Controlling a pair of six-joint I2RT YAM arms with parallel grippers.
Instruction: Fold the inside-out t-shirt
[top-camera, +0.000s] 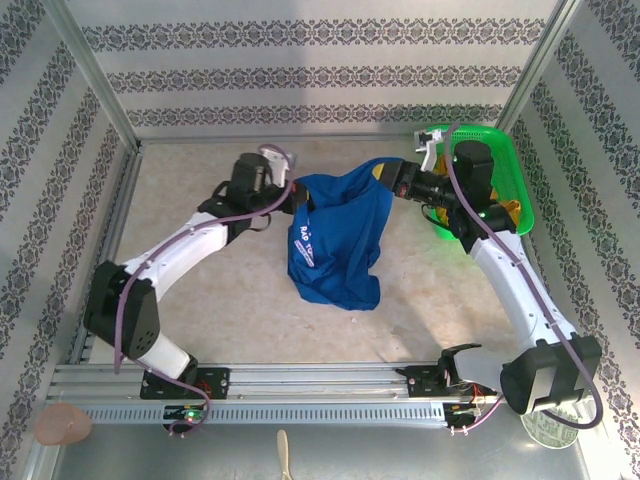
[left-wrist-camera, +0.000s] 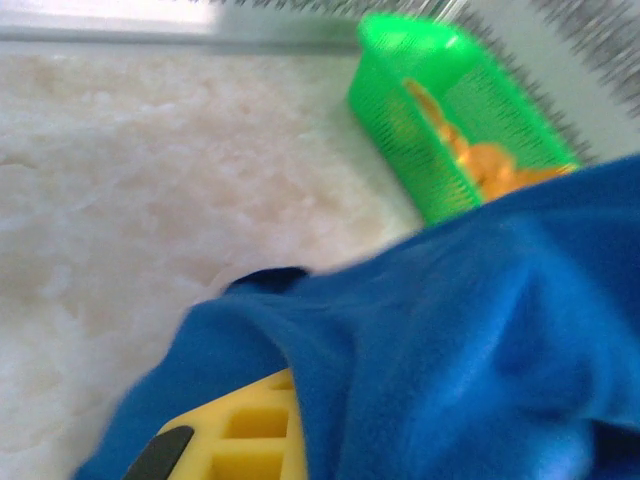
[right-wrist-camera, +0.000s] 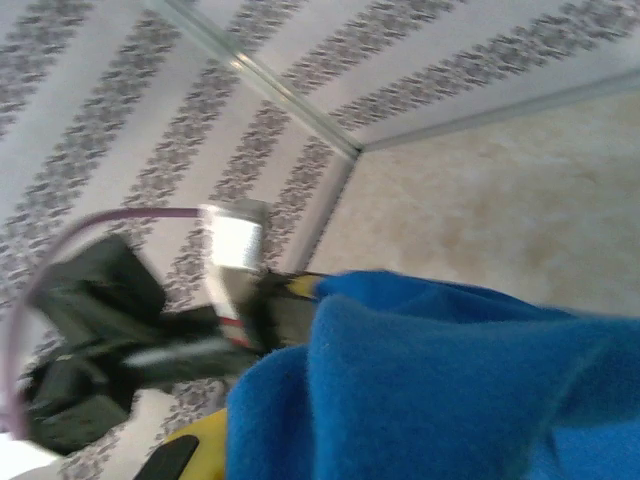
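Note:
The inside-out t-shirt (top-camera: 338, 240) is royal blue and hangs bunched between my two grippers above the middle of the table, its lower part drooping to the tabletop. A white printed patch shows on its left side. My left gripper (top-camera: 292, 203) is shut on the shirt's left upper edge. My right gripper (top-camera: 388, 180) is shut on the right upper edge. In the left wrist view the blue cloth (left-wrist-camera: 470, 350) drapes over my yellow finger (left-wrist-camera: 250, 435). The right wrist view has the cloth (right-wrist-camera: 450, 380) covering the jaws, with one yellow finger (right-wrist-camera: 195, 445) peeking out.
A green basket (top-camera: 517, 175) stands at the back right under my right arm, with a mustard garment (left-wrist-camera: 490, 160) inside. Patterned walls close in the table on three sides. An aluminium rail (top-camera: 300, 385) runs along the near edge, with a pink object (top-camera: 62, 423) beyond it.

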